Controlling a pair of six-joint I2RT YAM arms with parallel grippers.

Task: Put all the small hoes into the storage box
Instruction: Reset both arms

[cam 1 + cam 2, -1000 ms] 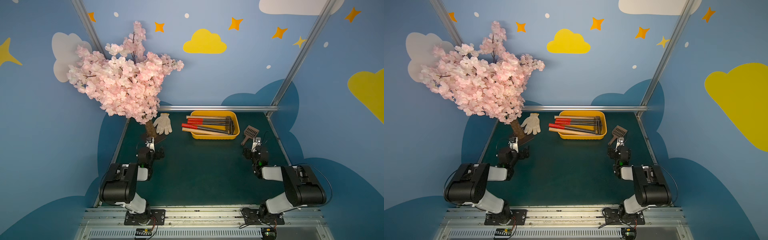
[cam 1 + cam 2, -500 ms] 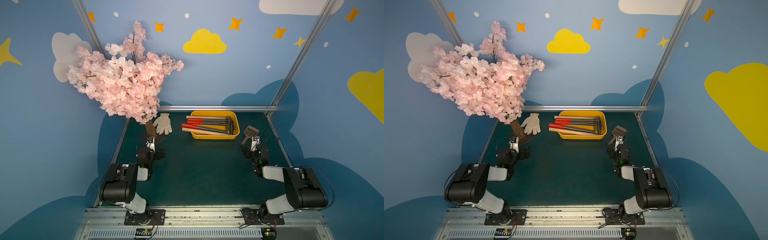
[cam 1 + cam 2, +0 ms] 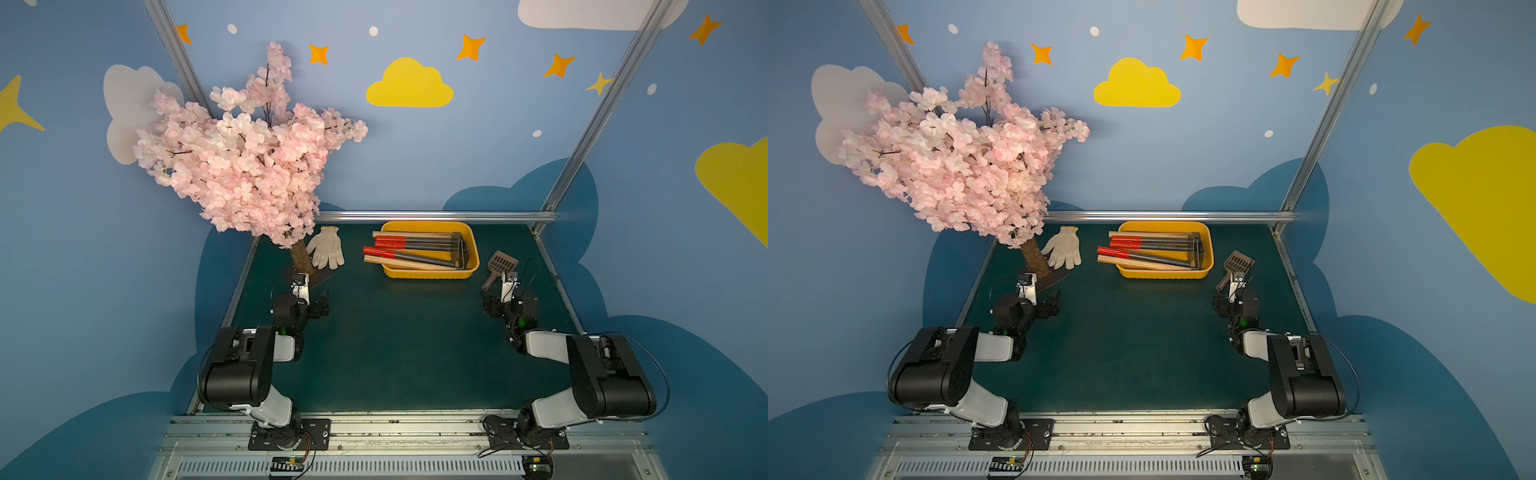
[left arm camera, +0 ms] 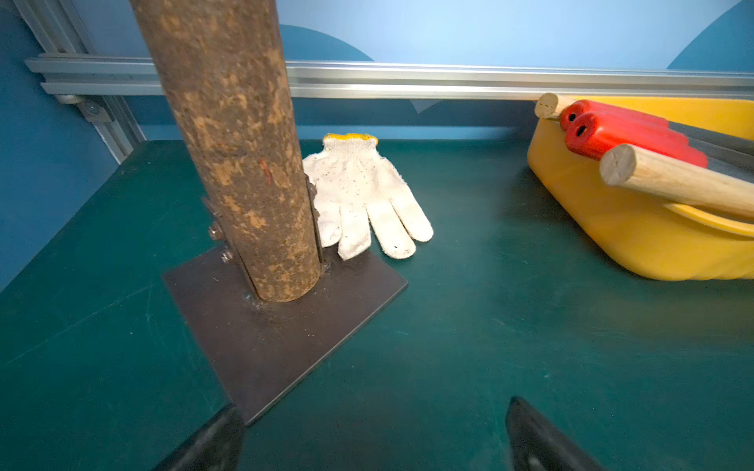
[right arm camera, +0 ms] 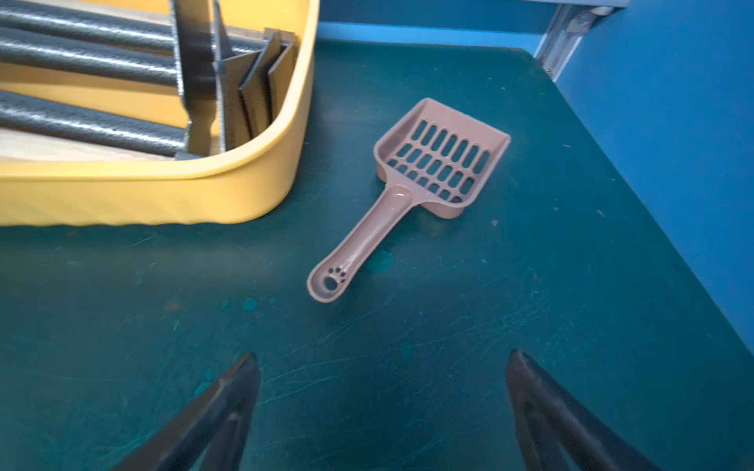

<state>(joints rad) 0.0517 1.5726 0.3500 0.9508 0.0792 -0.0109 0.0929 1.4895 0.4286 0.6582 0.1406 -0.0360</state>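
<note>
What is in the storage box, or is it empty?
Not empty: several hoes lie inside the storage box, handles overhanging its rim.

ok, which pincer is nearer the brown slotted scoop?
Right. The right pincer is open just short of the handle end of the scoop; the left pincer is open far off on the other side, beside the tree's base plate.

Hoes are seen lying lengthwise in the storage box, set on the table ahead of and between both grippers, handle ends jutting over the rim on the left gripper's side. A tree stand is placed just ahead of that gripper, a glove behind it. A scoop is laid ahead of the right gripper, beside the box.
</note>
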